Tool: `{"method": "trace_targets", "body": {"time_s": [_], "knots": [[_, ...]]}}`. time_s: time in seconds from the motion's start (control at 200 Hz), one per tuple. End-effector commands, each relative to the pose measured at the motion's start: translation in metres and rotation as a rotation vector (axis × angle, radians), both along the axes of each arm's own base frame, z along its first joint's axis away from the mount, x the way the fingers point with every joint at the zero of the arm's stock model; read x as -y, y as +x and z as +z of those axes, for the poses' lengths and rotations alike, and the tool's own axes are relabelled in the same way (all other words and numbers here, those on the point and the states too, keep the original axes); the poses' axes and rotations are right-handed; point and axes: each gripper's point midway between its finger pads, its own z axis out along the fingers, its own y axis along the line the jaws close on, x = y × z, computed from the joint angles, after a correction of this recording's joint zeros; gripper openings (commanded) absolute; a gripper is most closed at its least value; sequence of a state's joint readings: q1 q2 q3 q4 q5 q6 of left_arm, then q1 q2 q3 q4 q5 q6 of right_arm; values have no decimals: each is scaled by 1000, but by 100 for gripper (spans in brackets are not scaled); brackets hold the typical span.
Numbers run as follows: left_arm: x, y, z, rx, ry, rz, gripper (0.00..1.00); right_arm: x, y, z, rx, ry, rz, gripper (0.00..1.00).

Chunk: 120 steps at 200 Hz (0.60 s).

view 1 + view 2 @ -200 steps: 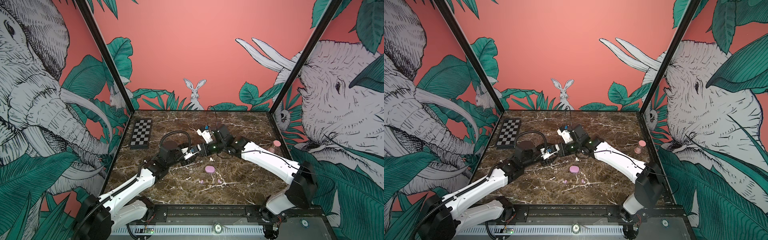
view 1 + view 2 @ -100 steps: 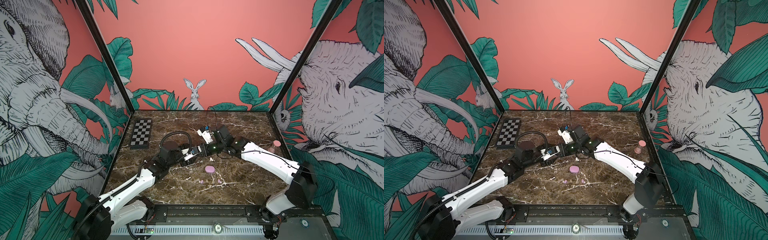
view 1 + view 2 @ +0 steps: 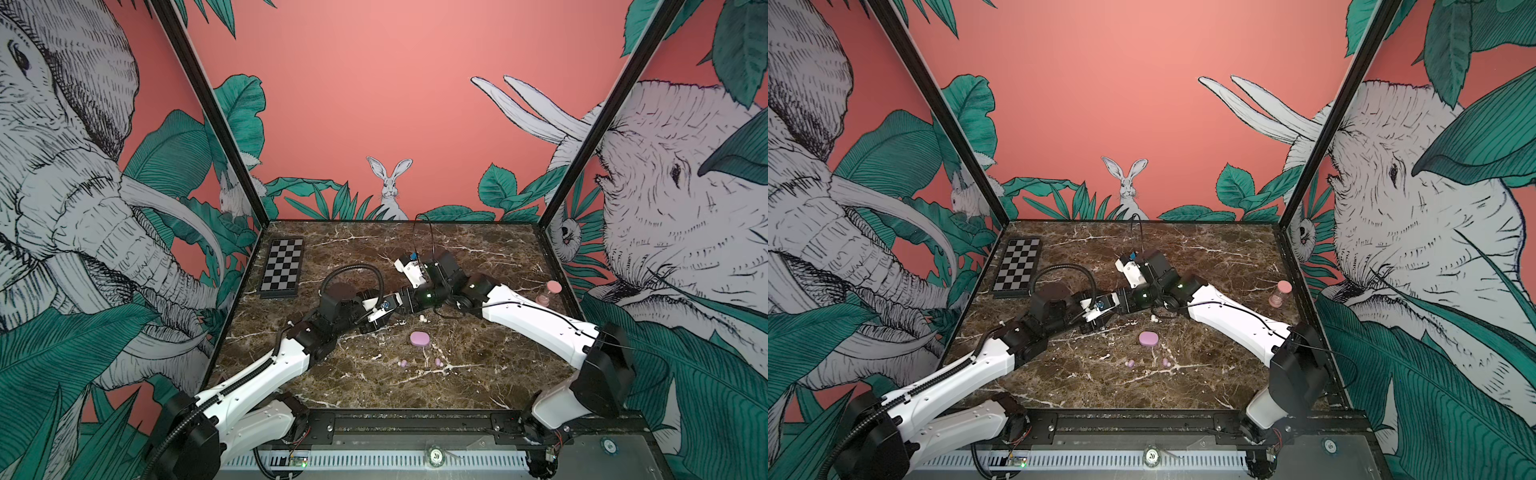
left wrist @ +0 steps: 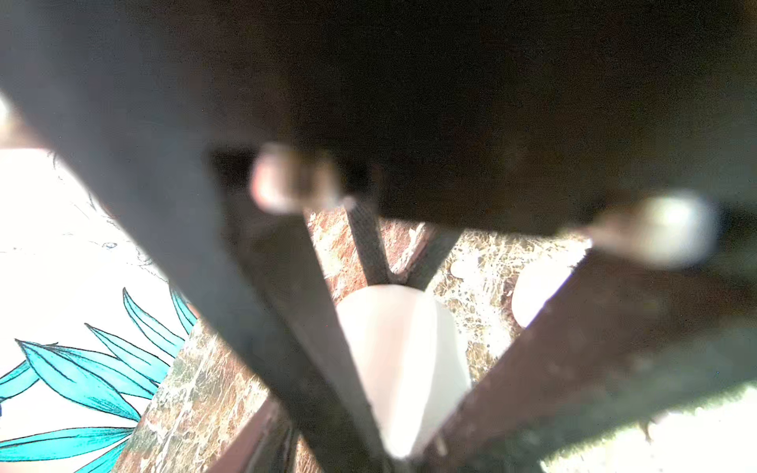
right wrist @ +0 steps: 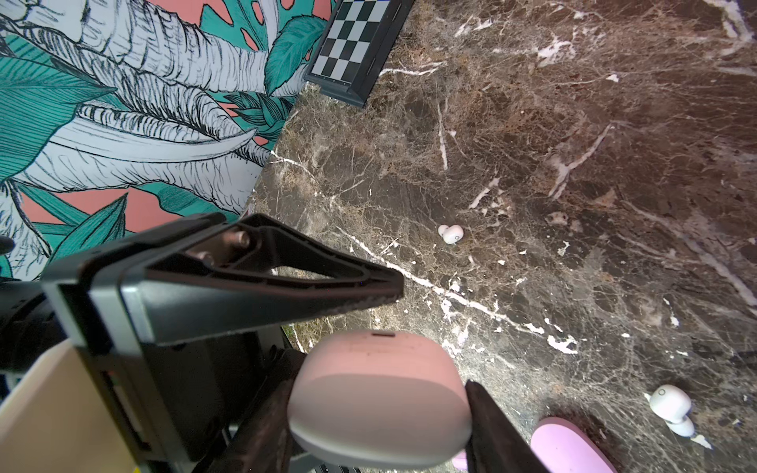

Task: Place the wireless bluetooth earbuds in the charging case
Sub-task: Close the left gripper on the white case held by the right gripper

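My right gripper (image 5: pixel 381 385) is shut on a white oval charging case (image 5: pixel 377 409), one finger on each end. My left gripper (image 3: pixel 395 306) meets it tip to tip above the table's middle. One of its fingers (image 5: pixel 286 286) lies just beside the case with a sliver of marble between; the other is hidden. The left wrist view is blurred and shows the case (image 4: pixel 401 360) in a wedge of dark fingers. Two white earbuds (image 5: pixel 450 234) (image 5: pixel 672 405) lie on the marble. Two lilac earbuds (image 3: pixel 402 363) (image 3: pixel 438 362) lie nearer the front, by a closed lilac case (image 3: pixel 419 338).
A small chessboard (image 3: pixel 282 272) lies at the back left by the wall. A pink hourglass (image 3: pixel 548 293) stands at the right edge. Printed walls close the table on three sides. A black cable (image 3: pixel 353 274) loops over the left wrist.
Both arms stay where they were, grippers meeting over the middle. The left jaws have narrowed. Nothing on the table has moved.
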<state>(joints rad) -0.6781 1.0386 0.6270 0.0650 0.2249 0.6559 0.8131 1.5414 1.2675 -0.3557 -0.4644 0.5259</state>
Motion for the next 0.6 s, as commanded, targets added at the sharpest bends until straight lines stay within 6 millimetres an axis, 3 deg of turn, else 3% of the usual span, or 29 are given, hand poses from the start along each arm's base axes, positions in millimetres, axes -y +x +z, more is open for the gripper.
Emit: {"method": "trace_targets", "body": {"time_s": [0.0,0.595], "knots": [[-3,-3,-3,16,19,-2,54,-6,-7,26,53,74,36,30],[-3,-2,3,39,-5,3,50,-10,-11,29,38,104,54,31]]}}
